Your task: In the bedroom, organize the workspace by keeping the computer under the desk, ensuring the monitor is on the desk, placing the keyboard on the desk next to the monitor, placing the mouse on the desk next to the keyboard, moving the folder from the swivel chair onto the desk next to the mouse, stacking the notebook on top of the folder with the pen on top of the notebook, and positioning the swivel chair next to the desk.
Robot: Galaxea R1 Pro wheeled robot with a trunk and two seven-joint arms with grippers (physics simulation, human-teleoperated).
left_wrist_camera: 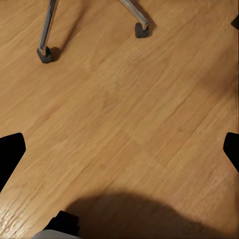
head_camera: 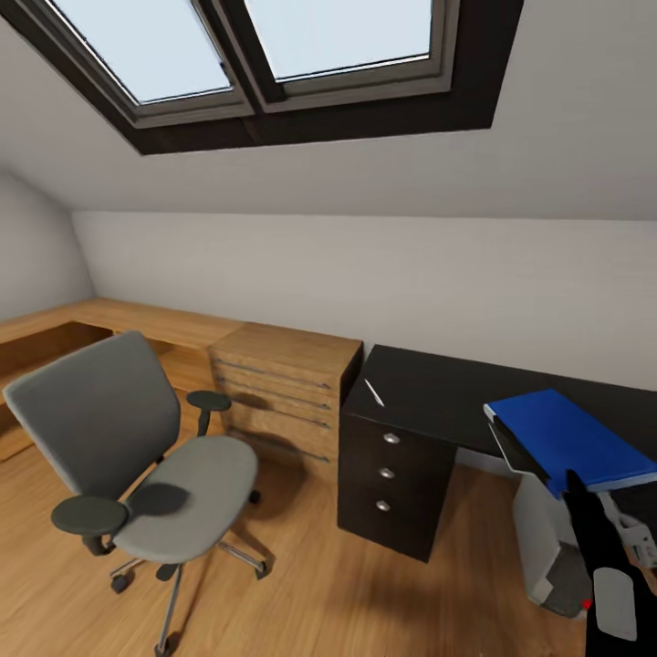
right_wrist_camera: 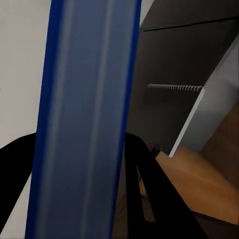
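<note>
Right arm (head_camera: 610, 566) reaches up and forward from lower right of the head view; right gripper (right_wrist_camera: 84, 164) clamped on the folder (head_camera: 570, 438), held over the desk (head_camera: 438, 388) edge. Left gripper (left_wrist_camera: 119, 149) wide open over the floor (left_wrist_camera: 124, 99), empty. Swivel chair (head_camera: 137, 456) stands well left of the desk.

Wood-plank floor (head_camera: 365, 593) is noted, warm and lightly sheened. The swivel chair (head_camera: 137, 456) is finished in matt grey cloth with chromed metal legs. The tabletop (head_camera: 438, 388) is seen as smooth black. The folder (head_camera: 575, 438) is rendered in smooth bright-blue plastic.
</note>
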